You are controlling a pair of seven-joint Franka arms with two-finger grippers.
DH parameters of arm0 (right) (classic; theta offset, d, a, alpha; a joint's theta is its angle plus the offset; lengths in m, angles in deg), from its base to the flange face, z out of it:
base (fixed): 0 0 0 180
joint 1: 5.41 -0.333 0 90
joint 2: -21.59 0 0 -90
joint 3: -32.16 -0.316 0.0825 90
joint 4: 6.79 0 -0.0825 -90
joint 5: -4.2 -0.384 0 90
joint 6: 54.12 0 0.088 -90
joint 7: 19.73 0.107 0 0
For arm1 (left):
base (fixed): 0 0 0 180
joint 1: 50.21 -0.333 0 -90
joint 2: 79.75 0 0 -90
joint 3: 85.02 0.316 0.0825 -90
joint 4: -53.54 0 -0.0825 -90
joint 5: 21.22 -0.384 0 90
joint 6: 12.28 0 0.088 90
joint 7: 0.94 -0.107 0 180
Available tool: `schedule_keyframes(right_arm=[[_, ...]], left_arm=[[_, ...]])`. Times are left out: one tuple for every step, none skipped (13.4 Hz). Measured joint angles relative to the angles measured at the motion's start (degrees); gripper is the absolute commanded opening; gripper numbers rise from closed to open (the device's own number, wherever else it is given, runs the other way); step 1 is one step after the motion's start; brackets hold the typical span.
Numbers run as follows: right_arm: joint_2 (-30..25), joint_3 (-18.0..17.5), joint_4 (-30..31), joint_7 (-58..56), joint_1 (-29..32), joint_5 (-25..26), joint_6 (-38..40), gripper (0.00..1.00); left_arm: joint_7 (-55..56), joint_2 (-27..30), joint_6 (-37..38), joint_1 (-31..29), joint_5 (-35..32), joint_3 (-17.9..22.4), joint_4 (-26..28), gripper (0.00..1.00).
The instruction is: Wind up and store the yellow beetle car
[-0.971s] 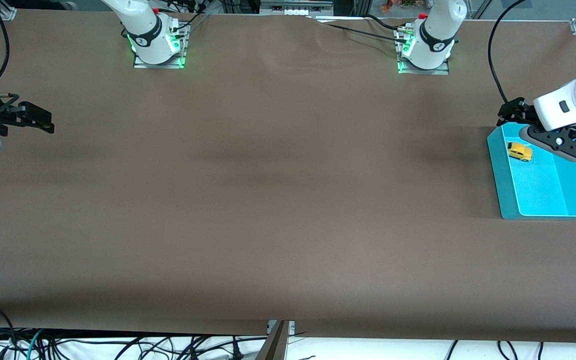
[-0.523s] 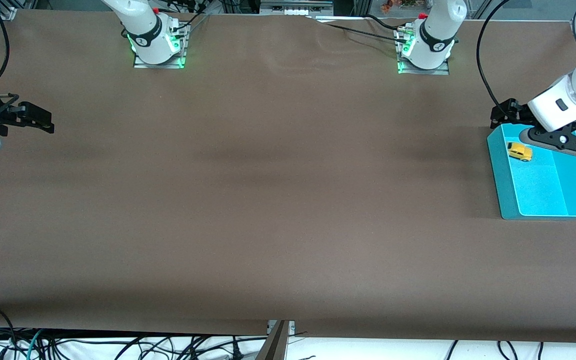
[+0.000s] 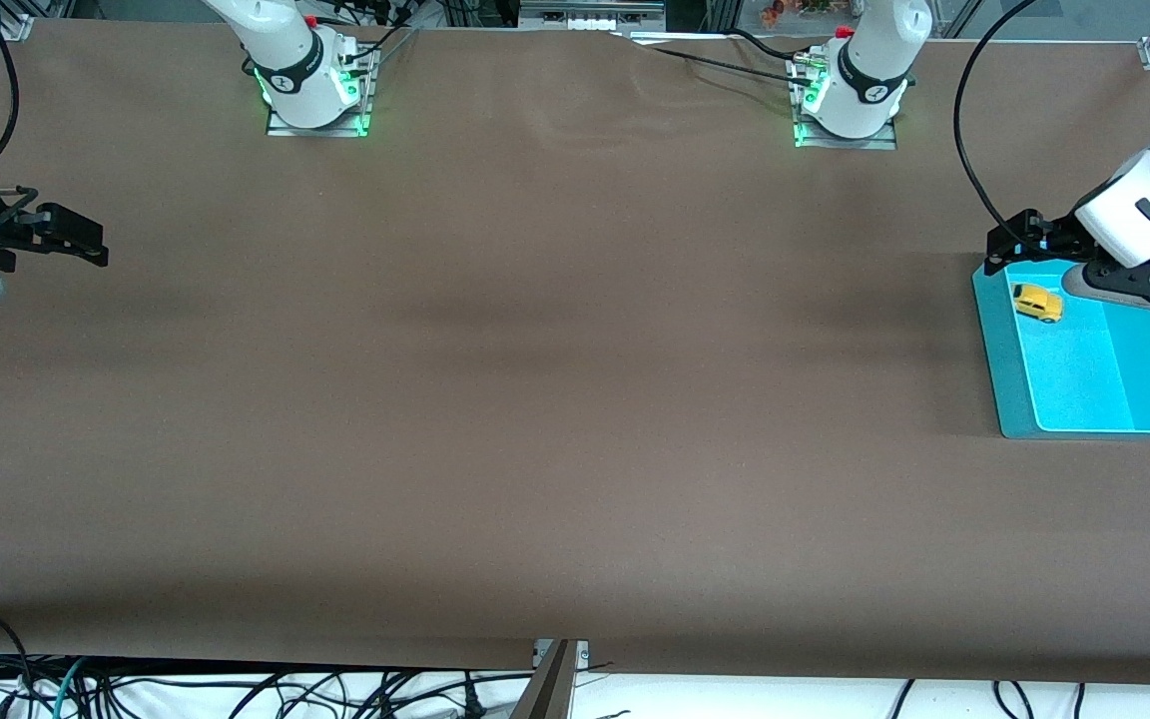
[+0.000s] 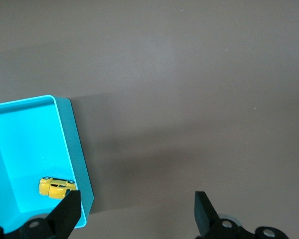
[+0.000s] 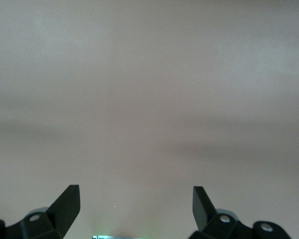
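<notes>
The yellow beetle car [image 3: 1037, 303] lies in the teal tray [image 3: 1000, 350] at the left arm's end of the table, close to the tray's corner farthest from the front camera. My left gripper [image 3: 1019, 240] hangs open and empty over that corner. In the left wrist view the car [image 4: 56, 186] lies by the tray's wall [image 4: 72, 139], next to one finger of the left gripper [image 4: 138, 211]. My right gripper [image 3: 76, 240] waits open over bare table at the right arm's end. The right wrist view shows the right gripper [image 5: 136, 204] with nothing between its fingers.
A brown cover spans the table. The two arm bases [image 3: 315, 90] [image 3: 850, 100] stand lit green along its edge farthest from the front camera. Loose cables [image 3: 236, 689] hang below the edge nearest that camera.
My left arm's wrist has swung toward the table's end, while its gripper stays open over the tray's corner. The car and the right arm have not moved.
</notes>
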Motion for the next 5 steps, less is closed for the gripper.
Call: schedule_keyframes(right_arm=[[0.0,0.0,0.0,0.0,0.0,0.0,0.0,1.00],[0.0,0.0,0.0,0.0,0.0,0.0,0.0,1.00],[0.0,0.0,0.0,0.0,0.0,0.0,0.0,1.00],[0.0,0.0,0.0,0.0,0.0,0.0,0.0,1.00],[0.0,0.0,0.0,0.0,0.0,0.0,0.0,1.00]], left_arm=[[1.0,0.0,0.0,-0.1,0.0,0.1,0.0,1.00],[1.8,0.0,0.1,-0.1,0.0,0.1,0.0,1.00],[2.7,0.0,0.3,-0.1,0.0,0.1,0.0,1.00],[3.1,0.0,0.4,-0.1,0.0,0.1,0.0,1.00],[3.4,0.0,0.5,-0.1,0.0,0.1,0.0,1.00]])
